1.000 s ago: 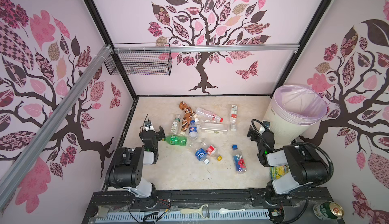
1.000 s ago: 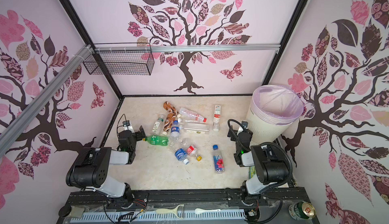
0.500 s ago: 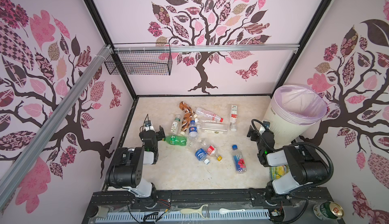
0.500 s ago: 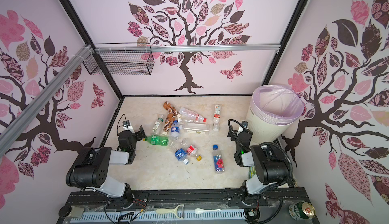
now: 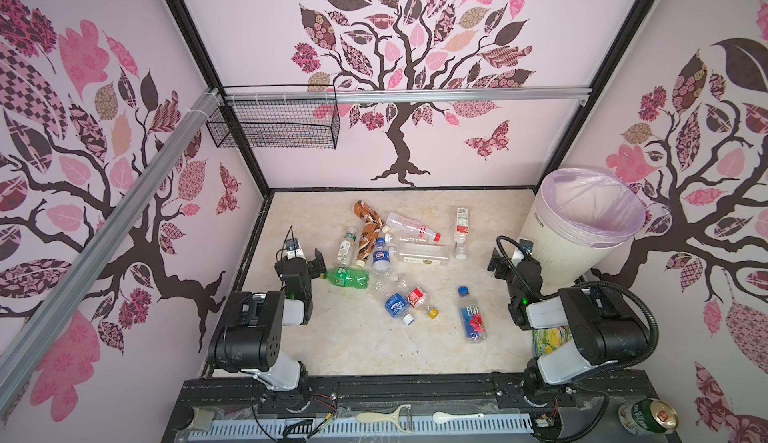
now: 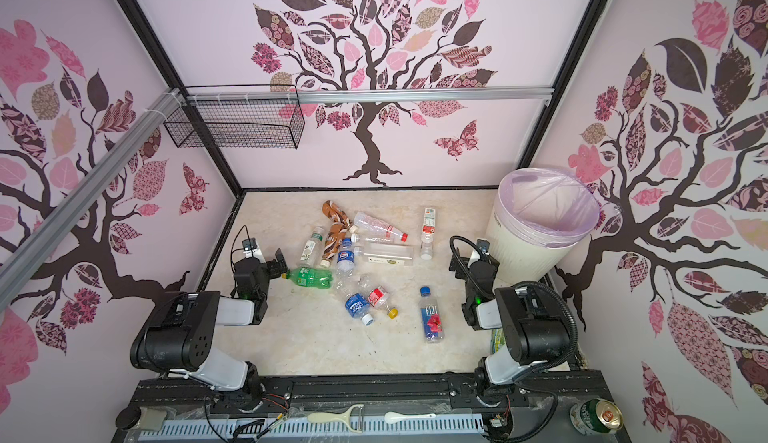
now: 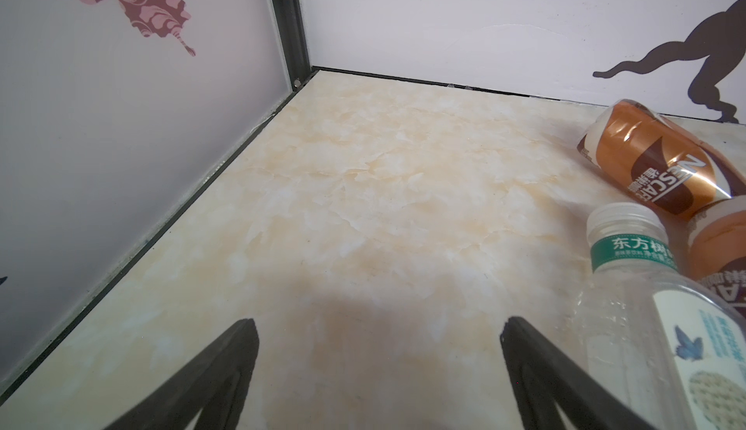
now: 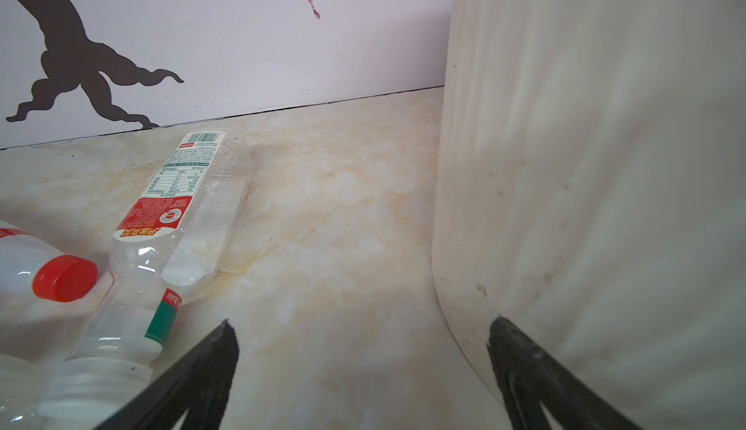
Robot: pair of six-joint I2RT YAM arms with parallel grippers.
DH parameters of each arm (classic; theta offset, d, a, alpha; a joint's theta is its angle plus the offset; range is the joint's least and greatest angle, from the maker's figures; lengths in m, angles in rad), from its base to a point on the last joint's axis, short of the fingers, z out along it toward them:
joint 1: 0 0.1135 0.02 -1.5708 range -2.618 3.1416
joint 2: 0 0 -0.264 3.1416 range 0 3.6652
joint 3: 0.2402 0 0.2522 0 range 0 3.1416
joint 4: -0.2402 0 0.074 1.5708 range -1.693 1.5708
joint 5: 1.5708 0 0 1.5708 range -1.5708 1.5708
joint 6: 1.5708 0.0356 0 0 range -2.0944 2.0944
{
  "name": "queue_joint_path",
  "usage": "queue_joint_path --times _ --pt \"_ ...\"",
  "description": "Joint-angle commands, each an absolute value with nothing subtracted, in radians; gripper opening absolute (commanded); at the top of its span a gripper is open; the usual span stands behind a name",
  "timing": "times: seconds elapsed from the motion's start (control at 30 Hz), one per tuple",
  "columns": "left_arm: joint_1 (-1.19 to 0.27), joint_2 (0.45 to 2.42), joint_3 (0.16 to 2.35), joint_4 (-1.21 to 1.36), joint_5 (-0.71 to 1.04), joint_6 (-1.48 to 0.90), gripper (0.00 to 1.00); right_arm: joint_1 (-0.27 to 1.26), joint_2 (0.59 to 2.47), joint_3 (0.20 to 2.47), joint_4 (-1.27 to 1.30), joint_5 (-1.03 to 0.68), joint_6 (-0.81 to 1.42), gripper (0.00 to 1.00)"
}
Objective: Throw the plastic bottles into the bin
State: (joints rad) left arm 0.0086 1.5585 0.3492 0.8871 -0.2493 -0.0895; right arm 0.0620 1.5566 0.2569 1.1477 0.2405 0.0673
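Wrist views show left gripper [image 7: 379, 327] and right gripper [image 8: 359, 327] both spread wide, empty

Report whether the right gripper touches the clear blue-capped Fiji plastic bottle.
Apart: in a top view, bare marbled tabletop separates the right gripper from the clear blue-capped Fiji bottle.

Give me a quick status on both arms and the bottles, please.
Left tool open, empty. Right tool open, empty, beside bin. Bottles on table, bin looks empty. No obstruction seen.
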Motion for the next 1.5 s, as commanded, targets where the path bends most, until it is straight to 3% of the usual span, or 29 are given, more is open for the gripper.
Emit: queue_joint_path --times 0.0,0.2,0.23,0.37,0.6,0.8,1.0,1.13,1.23,1.47 --pt "0.009 1.554 0.364 0.9 -0.253 -0.087 0.98 0.059 1.561 0.278 1.171 0.237 0.067 0.99" --pt "0.031 1.547 0.347 0.925 -0.188 -0.09 0.98 0.06 1.55 0.286 1.172 0.265 0.074 0.99" --pt "0.032 1.541 0.349 0.933 -0.148 -0.073 0.98 0.06 1.524 0.323 1.073 0.281 0.08 1.0" --pt "0.034 1.478 0.574 0.465 -0.021 -0.019 0.98 0.069 1.488 0.521 0.691 0.27 0.067 1.0" --pt "0.035 1.36 0.585 0.397 -0.133 -0.105 0.98 0.211 1.441 0.588 0.632 0.504 0.038 0.99" --pt "0.021 1.218 0.699 0.142 -0.029 -0.152 0.98 0.261 1.359 0.798 0.248 0.544 0.194 1.0" --pt "-0.175 1.211 0.9 -0.155 -0.111 -0.12 0.98 0.304 1.347 1.132 -0.185 0.486 0.282 0.99" --pt "-0.389 1.24 0.96 -0.171 -0.307 -0.158 0.98 0.311 1.382 1.4 -0.443 0.502 0.264 1.0" --pt "-0.548 1.3 1.062 -0.174 -0.358 -0.076 0.98 0.31 1.452 1.625 -0.62 0.533 0.227 0.99" --pt "-0.755 1.467 1.419 -0.317 -0.385 0.056 0.98 0.272 1.524 1.824 -0.801 0.644 0.233 1.0"
